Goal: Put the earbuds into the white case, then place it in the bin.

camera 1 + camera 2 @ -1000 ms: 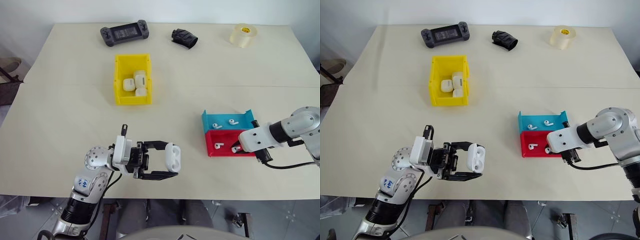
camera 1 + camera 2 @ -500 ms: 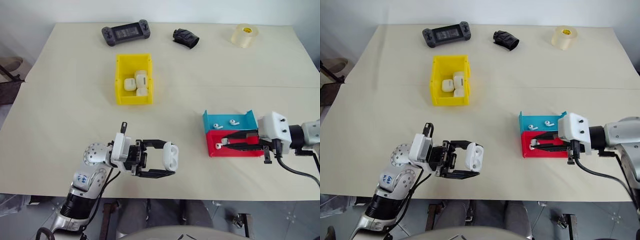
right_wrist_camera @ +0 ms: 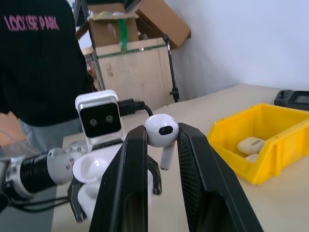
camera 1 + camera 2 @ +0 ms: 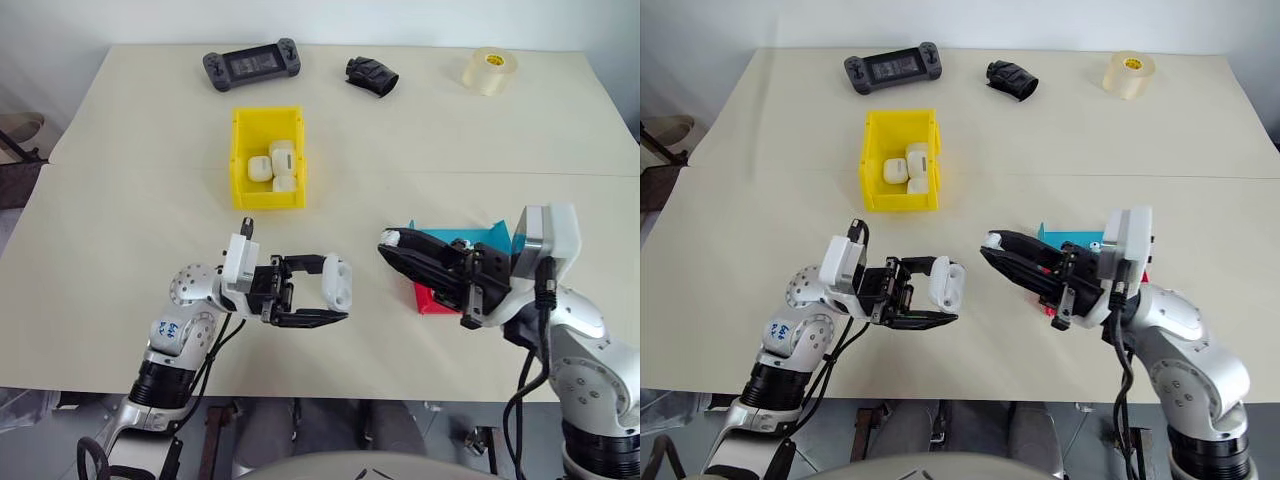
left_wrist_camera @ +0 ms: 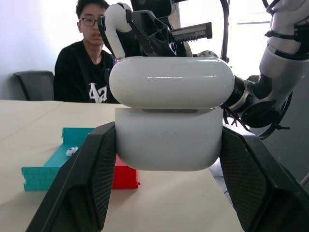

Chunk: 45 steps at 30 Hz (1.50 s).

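Your left gripper (image 4: 336,298) clamps the white case (image 4: 337,283), lid open, above the table (image 4: 120,200). Your right gripper (image 3: 161,140) pinches an earbud (image 3: 162,134) just beside the case. The yellow bin (image 4: 238,160) sits farther back, holding other cases.
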### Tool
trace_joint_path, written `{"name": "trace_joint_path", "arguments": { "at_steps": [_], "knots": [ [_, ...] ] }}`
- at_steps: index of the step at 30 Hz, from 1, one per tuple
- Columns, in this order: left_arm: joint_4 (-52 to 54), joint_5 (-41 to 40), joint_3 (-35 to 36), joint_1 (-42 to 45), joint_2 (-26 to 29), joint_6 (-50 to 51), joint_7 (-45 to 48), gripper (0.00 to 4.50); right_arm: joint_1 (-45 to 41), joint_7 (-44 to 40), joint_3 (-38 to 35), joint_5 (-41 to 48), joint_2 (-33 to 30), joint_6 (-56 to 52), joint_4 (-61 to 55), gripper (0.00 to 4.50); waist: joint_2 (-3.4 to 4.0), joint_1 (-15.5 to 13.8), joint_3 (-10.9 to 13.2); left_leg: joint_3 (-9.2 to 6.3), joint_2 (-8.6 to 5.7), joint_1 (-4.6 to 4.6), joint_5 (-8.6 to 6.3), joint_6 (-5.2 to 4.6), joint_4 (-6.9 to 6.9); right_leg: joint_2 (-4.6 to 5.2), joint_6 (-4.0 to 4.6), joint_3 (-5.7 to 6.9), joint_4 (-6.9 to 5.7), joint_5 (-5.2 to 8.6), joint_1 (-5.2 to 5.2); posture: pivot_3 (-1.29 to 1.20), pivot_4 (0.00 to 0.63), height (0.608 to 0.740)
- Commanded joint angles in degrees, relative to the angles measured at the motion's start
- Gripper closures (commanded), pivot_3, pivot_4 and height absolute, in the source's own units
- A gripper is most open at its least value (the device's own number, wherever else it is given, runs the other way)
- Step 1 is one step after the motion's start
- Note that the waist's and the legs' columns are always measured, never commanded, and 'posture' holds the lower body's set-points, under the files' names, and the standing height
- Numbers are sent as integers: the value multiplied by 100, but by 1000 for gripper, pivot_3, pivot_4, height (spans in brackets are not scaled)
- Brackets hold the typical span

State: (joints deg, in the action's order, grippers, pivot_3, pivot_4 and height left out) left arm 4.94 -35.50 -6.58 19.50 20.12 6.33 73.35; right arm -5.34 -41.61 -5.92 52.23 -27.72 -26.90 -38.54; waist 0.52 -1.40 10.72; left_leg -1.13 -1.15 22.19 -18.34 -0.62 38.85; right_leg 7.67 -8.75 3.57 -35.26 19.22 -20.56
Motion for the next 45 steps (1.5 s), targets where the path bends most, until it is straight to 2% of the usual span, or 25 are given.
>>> {"name": "trace_joint_path", "arguments": {
  "at_steps": [1, 9, 22, 29, 45],
  "knots": [
    [85, -219, 64, 160, -119, 158, -43, 1707, 5, 25, 298, -236, 214, 295, -202, 4001, 0, 10, 0, 1, 0, 0, 0, 0, 0, 0, 0, -2, -2, 0, -1, 0, 150, 740],
    [235, -450, 178, 337, -278, 553, -183, 1707, 44, 28, 833, -866, 732, 838, 3, 4001, 0, 20, 0, 2, -1, -1, 0, -1, -2, -2, 0, -7, -25, 0, -13, 0, 150, 740],
    [279, -553, 348, 372, -397, 699, -311, 1707, 164, 1, 799, -1108, 759, 1110, 237, 4001, 0, 16, 0, 2, 0, -1, 0, -1, -4, -2, 0, -9, -24, 0, -13, 0, 150, 740],
    [310, -538, 416, 365, -455, 696, -380, 1707, 324, -27, 701, -1047, 655, 1187, 276, 4001, 0, 19, 0, 2, 0, -1, 0, 0, -6, -2, 0, -10, -23, 0, -14, 0, 150, 740],
    [297, -474, 442, 316, -528, 569, -412, 1707, 427, -571, 673, -1030, -140, 1186, 351, 4001, -1, 12, 1, 3, 0, -1, -1, -1, -8, -1, 0, -10, -14, 0, -11, 0, 150, 740]
  ]
}}
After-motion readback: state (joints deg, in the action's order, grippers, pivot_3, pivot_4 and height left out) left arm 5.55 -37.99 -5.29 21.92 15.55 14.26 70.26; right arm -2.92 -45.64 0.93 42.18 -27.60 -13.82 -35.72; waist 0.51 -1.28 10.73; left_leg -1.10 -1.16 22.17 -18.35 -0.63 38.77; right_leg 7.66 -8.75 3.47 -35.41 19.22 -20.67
